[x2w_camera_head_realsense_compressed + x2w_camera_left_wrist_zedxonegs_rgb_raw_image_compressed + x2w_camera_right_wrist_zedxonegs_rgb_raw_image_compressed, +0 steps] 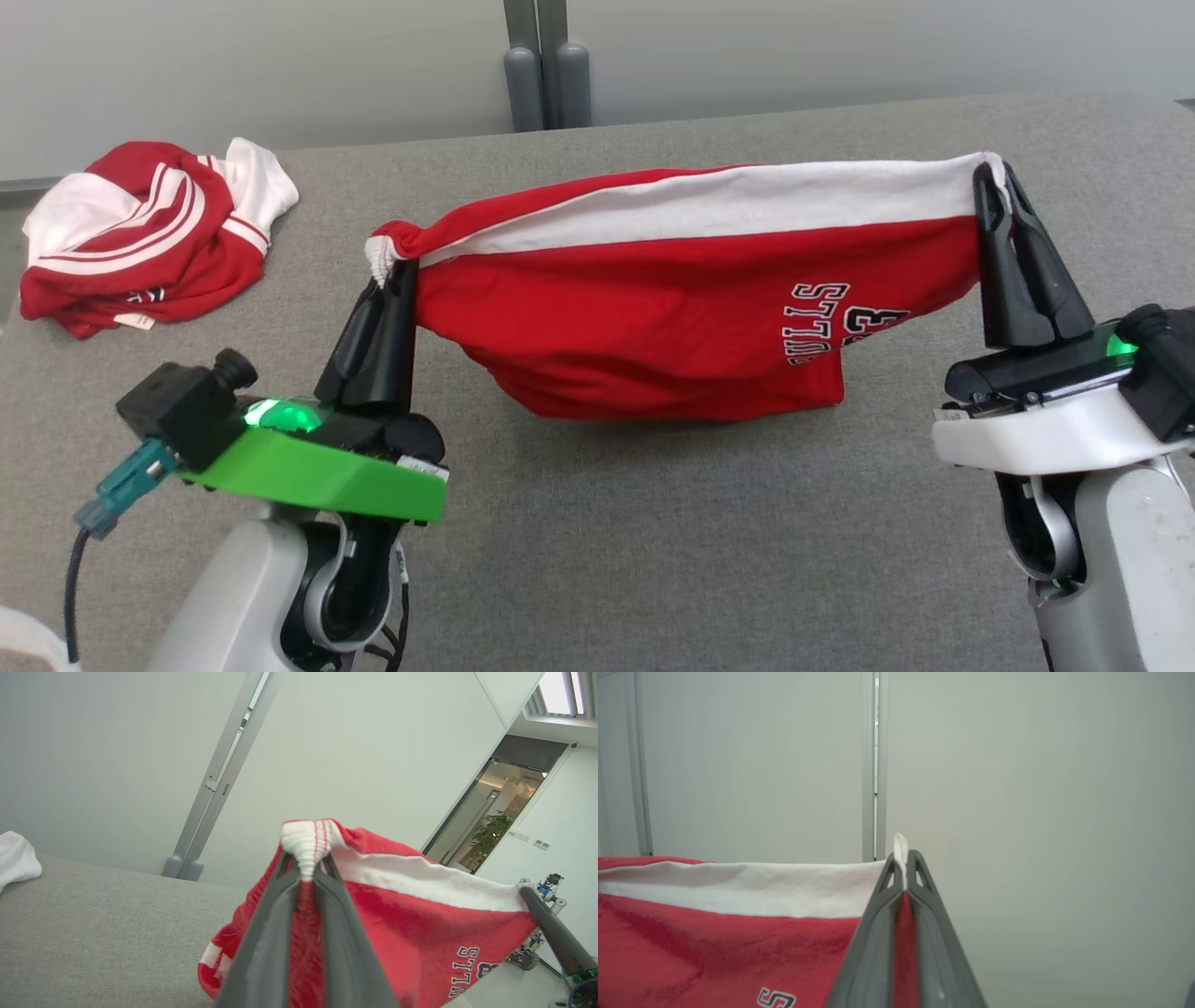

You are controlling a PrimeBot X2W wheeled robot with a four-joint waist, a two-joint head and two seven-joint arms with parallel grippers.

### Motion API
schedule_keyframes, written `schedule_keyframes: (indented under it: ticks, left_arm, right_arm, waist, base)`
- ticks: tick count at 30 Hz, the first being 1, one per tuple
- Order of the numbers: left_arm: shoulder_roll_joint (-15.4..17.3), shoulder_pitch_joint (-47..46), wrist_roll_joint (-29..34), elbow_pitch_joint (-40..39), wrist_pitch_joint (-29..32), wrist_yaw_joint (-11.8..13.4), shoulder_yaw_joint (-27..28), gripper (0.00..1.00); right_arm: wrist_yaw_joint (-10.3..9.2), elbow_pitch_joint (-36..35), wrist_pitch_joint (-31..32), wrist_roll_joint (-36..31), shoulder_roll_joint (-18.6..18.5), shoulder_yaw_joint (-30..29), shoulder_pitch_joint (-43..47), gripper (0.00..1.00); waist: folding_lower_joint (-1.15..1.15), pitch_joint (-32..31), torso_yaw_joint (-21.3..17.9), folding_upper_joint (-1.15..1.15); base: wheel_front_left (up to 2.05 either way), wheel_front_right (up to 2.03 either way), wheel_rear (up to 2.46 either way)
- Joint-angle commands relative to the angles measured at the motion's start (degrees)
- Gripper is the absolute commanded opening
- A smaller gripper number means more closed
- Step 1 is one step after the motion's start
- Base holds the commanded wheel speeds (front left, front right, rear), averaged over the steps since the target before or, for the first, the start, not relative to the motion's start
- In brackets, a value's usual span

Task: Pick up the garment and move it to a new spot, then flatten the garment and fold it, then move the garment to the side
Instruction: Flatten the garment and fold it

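A red garment (653, 308) with a white band along its top edge and dark lettering hangs stretched between both grippers above the grey table (653, 523). My left gripper (392, 271) is shut on its bunched left end. My right gripper (994, 187) is shut on the white right corner. In the left wrist view the ribbed white end of the garment (397, 924) sits pinched at my left gripper (306, 870), and the other arm's dark finger (551, 933) holds the far corner. The right wrist view has the garment (714, 942) pulled taut to the left of my right gripper (902, 861).
A second red and white garment (149, 233) lies crumpled at the table's far left corner. A pale wall with a grey vertical post (546, 65) stands behind the table. An open doorway with a plant (490, 830) appears off to the right in the left wrist view.
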Motion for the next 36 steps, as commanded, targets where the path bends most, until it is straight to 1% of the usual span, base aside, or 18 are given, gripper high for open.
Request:
schedule_keyframes:
  ticks: [1,5,10,13,15,16,19,21,23,26,28,32,34,36]
  left_arm:
    - [0.69,1.56,0.34,-2.73,-0.38,0.92,0.46,0.00]
    - [2.52,4.00,2.10,-11.95,0.03,3.72,1.25,0.00]
    - [4.41,3.91,3.46,-20.37,2.53,6.44,1.67,0.00]
    - [5.26,1.77,3.58,-21.23,4.39,7.14,1.96,0.00]
    - [4.49,0.12,1.41,-19.57,5.72,6.62,2.15,0.00]
    - [4.35,-0.67,0.97,-18.59,6.13,6.50,2.46,0.00]
    - [3.79,-6.74,-1.90,-10.94,8.33,5.34,3.86,0.00]
    - [3.81,-12.21,-1.53,-5.14,9.15,4.79,4.66,0.00]
    - [2.96,-17.96,-2.11,1.37,10.31,4.37,5.09,0.00]
    - [2.40,-28.84,-1.03,10.88,11.34,3.71,5.54,0.00]
    - [1.74,-35.72,-0.16,16.42,10.63,3.05,6.13,0.00]
    - [-0.15,-47.51,0.75,24.86,6.22,1.84,8.06,0.00]
    - [-1.20,-50.30,0.55,28.21,4.62,0.67,8.29,0.00]
    - [-2.06,-50.77,-0.26,31.30,3.18,-0.79,8.55,0.00]
  right_arm:
    - [-0.02,-1.92,-0.04,-0.32,0.06,-0.61,1.00,0.00]
    - [-0.02,-8.50,0.53,-0.67,0.29,-2.30,2.01,0.00]
    - [-0.02,-14.48,2.30,-0.71,0.10,-3.90,2.11,0.00]
    - [-0.02,-15.12,3.65,-0.15,-0.28,-4.05,0.74,0.00]
    - [-0.02,-13.34,4.62,1.67,-0.01,-3.15,-0.80,0.00]
    - [-0.02,-12.40,5.02,2.16,-0.15,-2.79,-1.51,0.00]
    - [-0.02,-4.66,6.07,3.72,-1.94,-0.36,-7.50,0.00]
    - [-0.02,0.94,5.74,4.06,-2.63,1.14,-12.79,0.00]
    - [-0.02,7.20,4.86,4.39,-2.85,2.38,-19.21,0.00]
    - [-0.02,17.19,3.15,4.22,-2.10,4.44,-30.67,0.00]
    - [-0.02,23.04,1.60,2.95,-1.74,5.21,-37.95,0.00]
    - [-0.05,31.68,-2.12,1.16,0.37,3.48,-49.80,0.00]
    - [-0.05,34.38,-3.15,0.29,1.50,2.45,-52.72,0.00]
    - [-0.05,36.37,-3.66,0.09,2.47,2.23,-53.12,0.00]
  waist:
    - [0.00,-0.74,-0.15,0.00]
    - [0.00,-1.20,-0.35,0.00]
    - [0.00,-0.99,-0.71,0.00]
    - [0.00,-0.05,-0.80,0.00]
    - [0.00,1.01,-0.88,0.00]
    - [0.00,1.44,-0.93,0.00]
    - [0.00,3.90,-1.35,0.00]
    - [0.00,5.74,-1.80,0.00]
    - [0.00,7.44,-2.43,0.00]
    - [0.00,9.95,-3.97,0.00]
    - [0.00,11.14,-4.95,0.00]
    - [0.00,13.90,-6.51,0.00]
    - [0.00,15.25,-6.93,0.00]
    - [0.00,16.37,-7.12,0.00]
  base:
    - [0.00,0.00,0.00]
    - [0.00,0.00,0.00]
    - [0.00,0.00,0.00]
    - [0.00,0.00,0.00]
    - [0.00,0.00,0.00]
    - [0.00,0.00,0.00]
    - [0.00,0.00,0.00]
    - [0.00,0.00,0.00]
    - [0.00,0.00,0.00]
    - [0.00,0.00,0.00]
    - [0.00,0.00,0.00]
    - [0.00,0.00,0.00]
    - [0.00,0.00,0.00]
    - [0.00,0.00,0.00]
